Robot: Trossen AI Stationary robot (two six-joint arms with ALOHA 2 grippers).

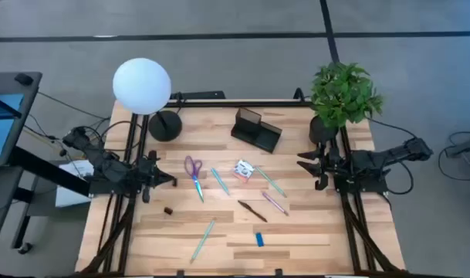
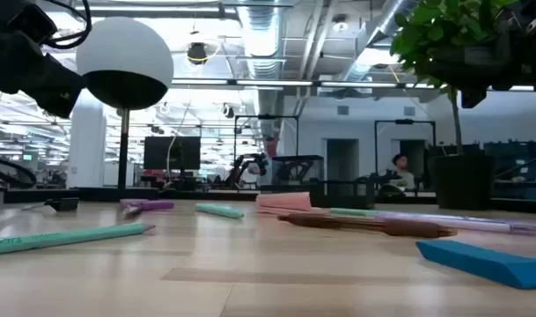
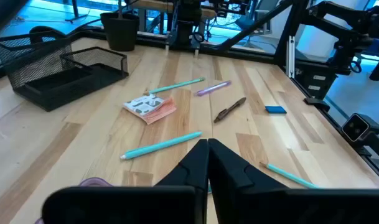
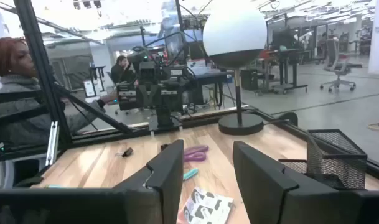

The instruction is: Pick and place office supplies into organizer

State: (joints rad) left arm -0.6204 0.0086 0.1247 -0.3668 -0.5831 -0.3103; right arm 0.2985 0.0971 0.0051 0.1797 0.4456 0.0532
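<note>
High view: the organizer (image 1: 257,129), black wire mesh with a tall back and low front tray, sits at the table's (image 1: 312,247) far middle, nothing in it yet. The supplies lie scattered nearer: scissors (image 1: 194,174) with purple loops, a flat patterned packet (image 1: 245,170), thin teal pens (image 1: 220,181), a pink pen (image 1: 275,203), a dark pen (image 1: 252,211), a small blue block (image 1: 259,239) and a tiny black piece (image 1: 168,209). The left gripper (image 1: 171,182) waits at the left edge, fingers pressed together, holding nothing. The right gripper (image 1: 302,164) hovers at the right edge, fingers parted, empty. Risks, as I judge: slim round pens may roll or slip on smooth wood; a low approach could nudge neighbours; pen tips might snag the mesh.
</note>
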